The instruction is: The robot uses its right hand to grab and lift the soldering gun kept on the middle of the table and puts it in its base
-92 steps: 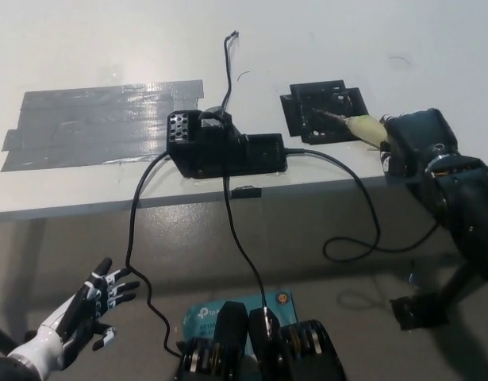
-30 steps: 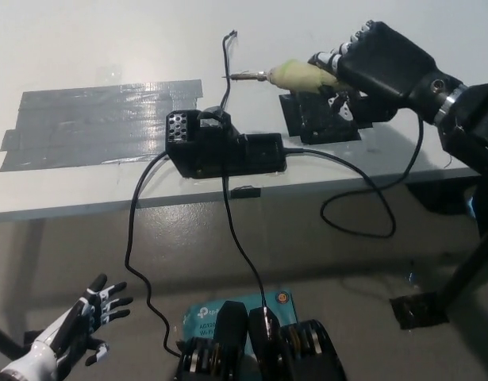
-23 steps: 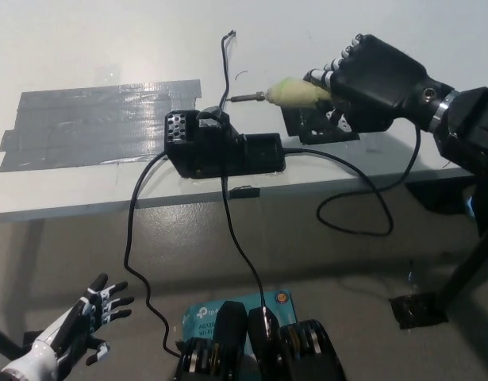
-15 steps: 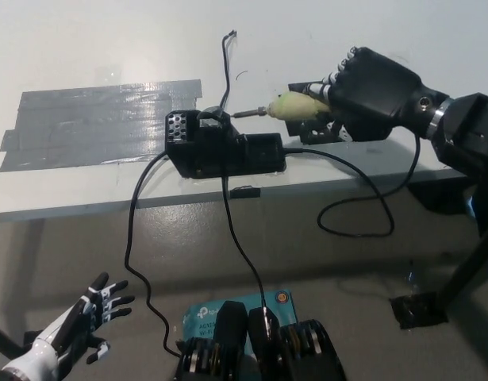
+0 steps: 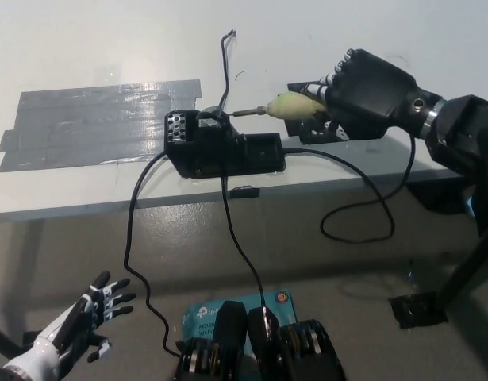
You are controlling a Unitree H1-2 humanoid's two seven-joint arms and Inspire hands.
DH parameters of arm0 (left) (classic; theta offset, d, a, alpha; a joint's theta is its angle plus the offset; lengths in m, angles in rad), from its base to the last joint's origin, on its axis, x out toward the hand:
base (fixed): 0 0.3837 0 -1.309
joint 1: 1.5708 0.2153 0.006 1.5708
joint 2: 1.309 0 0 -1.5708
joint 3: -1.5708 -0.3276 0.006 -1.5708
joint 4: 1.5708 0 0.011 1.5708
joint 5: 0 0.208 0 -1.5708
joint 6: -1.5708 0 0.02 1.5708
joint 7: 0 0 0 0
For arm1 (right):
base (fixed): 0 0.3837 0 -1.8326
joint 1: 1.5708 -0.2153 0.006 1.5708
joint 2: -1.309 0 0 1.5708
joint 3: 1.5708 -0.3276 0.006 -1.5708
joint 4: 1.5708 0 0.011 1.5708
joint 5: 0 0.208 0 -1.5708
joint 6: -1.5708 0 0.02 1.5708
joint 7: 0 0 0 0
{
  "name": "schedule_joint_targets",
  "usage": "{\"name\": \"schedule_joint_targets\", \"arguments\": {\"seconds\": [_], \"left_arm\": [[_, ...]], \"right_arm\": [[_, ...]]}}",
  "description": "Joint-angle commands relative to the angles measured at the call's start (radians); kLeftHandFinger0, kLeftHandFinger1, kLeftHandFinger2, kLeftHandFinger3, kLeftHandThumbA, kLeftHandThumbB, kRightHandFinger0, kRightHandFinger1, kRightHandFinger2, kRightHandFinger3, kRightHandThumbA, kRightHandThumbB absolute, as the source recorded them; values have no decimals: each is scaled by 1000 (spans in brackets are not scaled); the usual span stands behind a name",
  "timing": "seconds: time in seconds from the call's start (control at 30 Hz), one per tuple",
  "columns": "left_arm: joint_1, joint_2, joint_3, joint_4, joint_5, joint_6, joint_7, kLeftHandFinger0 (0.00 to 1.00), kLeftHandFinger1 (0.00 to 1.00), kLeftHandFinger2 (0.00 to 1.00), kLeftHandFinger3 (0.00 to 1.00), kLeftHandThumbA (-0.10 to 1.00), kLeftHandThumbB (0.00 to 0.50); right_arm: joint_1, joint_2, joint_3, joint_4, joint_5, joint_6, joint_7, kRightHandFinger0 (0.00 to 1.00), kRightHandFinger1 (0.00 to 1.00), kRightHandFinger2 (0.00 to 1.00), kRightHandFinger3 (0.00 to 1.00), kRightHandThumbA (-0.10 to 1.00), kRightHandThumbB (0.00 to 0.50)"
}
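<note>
My black right hand [image 5: 369, 91] is shut on the soldering gun [image 5: 287, 106], whose pale yellow-green handle sticks out to the left of the fingers. Its thin metal tip points left and reaches the top of the black base [image 5: 222, 146] at the table's middle. The gun lies nearly level, just above the base's right part. My white left hand [image 5: 67, 329] hangs open below the table edge at the lower left.
A black square holder [image 5: 313, 128] lies under my right hand, mostly hidden. Grey tape [image 5: 101, 121] covers the table's left side. Black cables [image 5: 355, 202] loop off the front edge. The white table [image 5: 85, 48] ends near the picture's middle.
My right hand lifted the soldering gun off the black square holder, swung its tip to the left and lowered it toward the base. Over the last half second it barely moved.
</note>
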Motion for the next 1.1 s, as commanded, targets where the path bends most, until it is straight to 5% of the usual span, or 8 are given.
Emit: {"name": "schedule_joint_targets", "arguments": {"seconds": [0.0,0.13,0.37,0.47,0.53,0.83,1.0,1.07], "left_arm": [[-10,13,-2,-24,-4,-23,-14,894,961,979,1000,1000,327],[-15,10,-5,-17,-2,-26,-13,886,947,970,1000,1000,324],[-21,8,-13,-22,8,-28,-10,879,938,959,1000,1000,347],[-23,7,-15,-37,10,-8,-3,878,928,953,1000,1000,318],[-25,8,-15,-38,8,-11,-6,877,934,967,1000,1000,325],[-37,12,-20,-29,0,-12,-20,920,980,1000,1000,1000,291],[-33,9,-21,-21,3,-18,-16,900,965,997,1000,1000,303],[-31,7,-18,-19,-5,-17,-18,904,970,995,1000,1000,311]], "right_arm": [[-77,2,-52,-24,41,4,47,0,0,22,489,-100,243],[-85,22,-56,1,6,0,-23,0,0,1,394,-100,303],[-95,26,-1,52,-23,-13,-115,0,0,142,279,-100,249],[-84,26,-10,51,-42,-13,-107,0,40,481,200,-100,218],[-83,25,-4,61,-51,-11,-118,0,31,516,227,-100,213],[-60,3,-3,48,-31,-10,-128,0,1,454,233,-100,242],[-57,-3,-42,-13,-25,50,-82,0,0,138,383,-100,288],[-44,-14,-72,-92,-28,97,-35,0,0,68,340,-100,280]]}}
